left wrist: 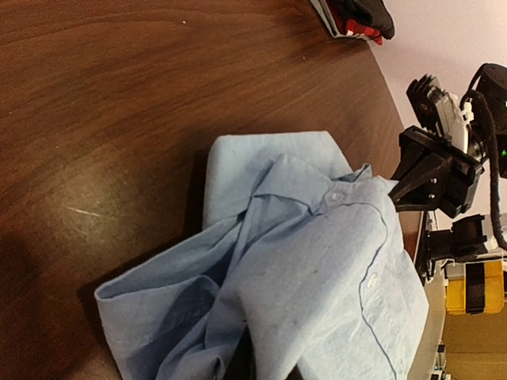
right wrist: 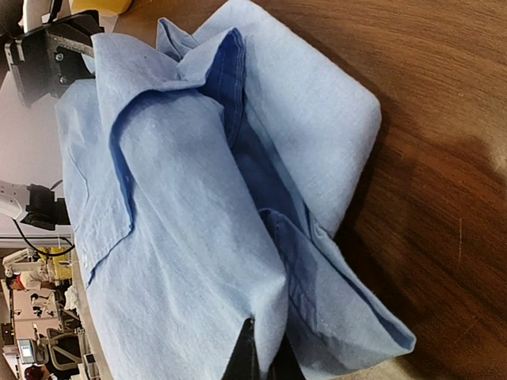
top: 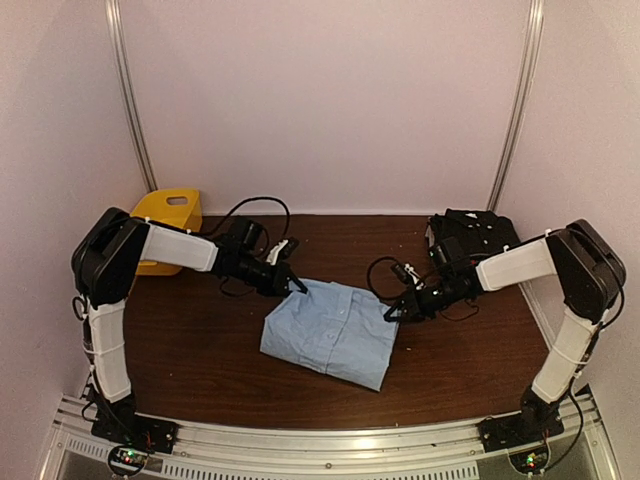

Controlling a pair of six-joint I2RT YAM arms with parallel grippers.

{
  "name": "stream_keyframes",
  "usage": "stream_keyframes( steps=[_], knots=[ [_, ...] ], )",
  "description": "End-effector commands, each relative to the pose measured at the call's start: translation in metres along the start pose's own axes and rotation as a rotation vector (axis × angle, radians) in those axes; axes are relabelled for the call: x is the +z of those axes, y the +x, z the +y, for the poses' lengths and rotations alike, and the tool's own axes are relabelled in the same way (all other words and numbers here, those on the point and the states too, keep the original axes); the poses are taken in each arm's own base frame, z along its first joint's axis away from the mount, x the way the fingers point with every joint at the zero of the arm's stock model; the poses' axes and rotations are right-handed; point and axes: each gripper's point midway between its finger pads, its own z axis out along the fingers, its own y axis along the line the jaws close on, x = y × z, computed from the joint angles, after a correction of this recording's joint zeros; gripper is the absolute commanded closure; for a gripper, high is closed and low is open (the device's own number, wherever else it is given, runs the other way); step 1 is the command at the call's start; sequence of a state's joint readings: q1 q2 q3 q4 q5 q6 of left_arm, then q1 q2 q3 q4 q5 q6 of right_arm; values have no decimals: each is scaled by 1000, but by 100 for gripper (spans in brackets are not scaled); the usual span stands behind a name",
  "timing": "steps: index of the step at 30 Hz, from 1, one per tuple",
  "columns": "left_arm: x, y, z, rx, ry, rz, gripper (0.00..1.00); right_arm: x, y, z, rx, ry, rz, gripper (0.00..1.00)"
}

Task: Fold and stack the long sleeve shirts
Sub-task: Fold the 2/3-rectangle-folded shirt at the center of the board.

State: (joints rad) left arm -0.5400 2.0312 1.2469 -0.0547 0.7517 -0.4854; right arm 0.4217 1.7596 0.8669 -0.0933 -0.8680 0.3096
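A light blue shirt lies partly folded in the middle of a dark wooden table, collar and buttons facing up, its layers loose and rumpled rather than flat. My left gripper is at the shirt's far left corner, jaws closed together on a pinch of its cloth. My right gripper is at the shirt's right edge, jaws likewise clamped on the fabric. Both wrist views show cloth rising and bunching toward my fingers.

A folded black shirt sits at the far right corner, well apart. A yellow basket stands at the far left.

I judge the risks to be these. Each pinch looks thin, so a sharp pull could slip the cloth free. If my two arms move unevenly, the lower layers may drag open and undo the fold. The raised collar could crumple underneath.
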Motion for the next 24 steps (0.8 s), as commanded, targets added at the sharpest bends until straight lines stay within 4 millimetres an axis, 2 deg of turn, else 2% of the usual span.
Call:
stream_keyframes(
  steps=[1,6,14,24],
  knots=[
    [7,-9,15,17,-23,-7,94,-2,-14,-2,-37,0,-28,97],
    [11,-6,24,3,-52,11,86,-5,-14,-11,-30,33,-32,93],
    [4,-2,30,6,-119,20,60,-11,-16,-16,-35,84,-33,83],
    [-17,-13,26,48,-212,-8,55,-35,-24,-10,-63,170,-63,77]
  ],
)
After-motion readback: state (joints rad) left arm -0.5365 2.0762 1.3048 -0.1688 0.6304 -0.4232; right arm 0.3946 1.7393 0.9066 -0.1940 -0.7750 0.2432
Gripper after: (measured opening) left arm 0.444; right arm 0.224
